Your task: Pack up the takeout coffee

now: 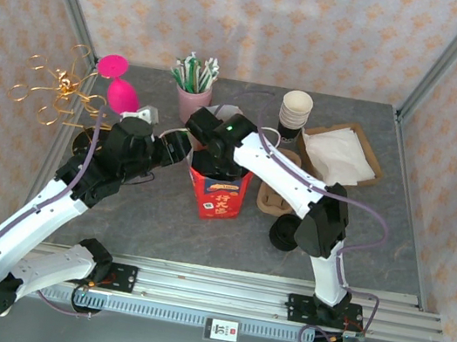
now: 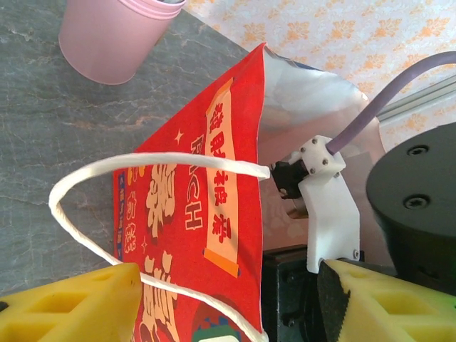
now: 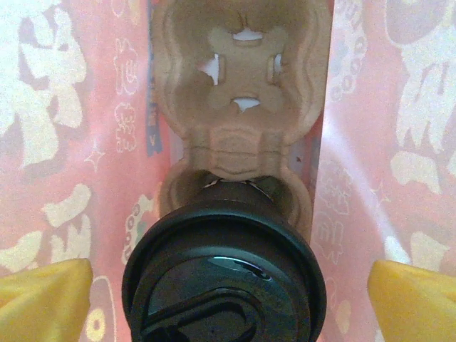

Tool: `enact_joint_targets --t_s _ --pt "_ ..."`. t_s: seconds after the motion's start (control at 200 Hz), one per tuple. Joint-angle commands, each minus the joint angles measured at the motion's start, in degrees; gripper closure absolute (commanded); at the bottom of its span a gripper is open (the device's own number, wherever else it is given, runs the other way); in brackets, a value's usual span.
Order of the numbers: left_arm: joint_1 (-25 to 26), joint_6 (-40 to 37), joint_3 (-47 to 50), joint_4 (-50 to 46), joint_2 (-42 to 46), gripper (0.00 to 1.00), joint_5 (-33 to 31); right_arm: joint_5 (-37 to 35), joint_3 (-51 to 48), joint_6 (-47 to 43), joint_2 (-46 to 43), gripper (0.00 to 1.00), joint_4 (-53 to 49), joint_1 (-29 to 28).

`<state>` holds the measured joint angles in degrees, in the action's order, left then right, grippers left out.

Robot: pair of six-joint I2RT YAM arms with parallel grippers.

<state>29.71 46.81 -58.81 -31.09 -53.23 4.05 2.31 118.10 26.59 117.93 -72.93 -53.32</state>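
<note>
Right fingers (image 3: 44, 303) and left fingers (image 2: 71, 306) apart; black-lidded cup (image 3: 224, 274) in brown carrier (image 3: 242, 100) inside red bag (image 1: 220, 198).

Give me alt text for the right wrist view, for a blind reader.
A black-lidded coffee cup sits in the near slot of a brown moulded-pulp cup carrier, far slot empty, between the walls of a red printed bag. The right gripper's yellow jaws stand wide apart.

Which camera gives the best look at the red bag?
Left wrist: the red bag's printed side, silvery lining and white handle show close up. Top external shows its lower front. Right wrist looks inside, at its walls around the carrier and cup.
</note>
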Motion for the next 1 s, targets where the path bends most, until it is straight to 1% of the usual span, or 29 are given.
enact_joint_targets --t_s 0.0,0.34,0.651,0.706,0.851,0.996 --pt "-0.4 -0.8 -1.3 -0.6 -0.2 0.32 0.2 -2.1 2.1 0.8 -0.2 0.05 -2.0 -0.2" --pt "-0.5 -0.8 -1.5 -0.3 -0.7 0.32 1.0 -1.9 2.2 0.8 -0.8 0.08 -2.0 -0.1" --pt "-0.5 -0.7 -1.2 0.9 -1.1 0.33 2.2 -1.9 3.0 1.0 -0.6 0.17 -2.0 -0.2" --pt "-0.5 -0.7 -1.3 1.2 -1.3 0.33 2.5 -2.0 3.2 1.0 -0.5 0.2 -2.0 -0.2" --pt "-0.6 -0.7 -1.2 1.8 -1.7 0.34 3.4 -2.1 3.7 1.1 -0.5 0.22 -2.0 -0.2" --pt "-0.5 -0.8 -1.2 1.9 -2.1 0.37 4.0 -1.3 3.6 1.0 -0.3 0.22 -2.0 0.1"
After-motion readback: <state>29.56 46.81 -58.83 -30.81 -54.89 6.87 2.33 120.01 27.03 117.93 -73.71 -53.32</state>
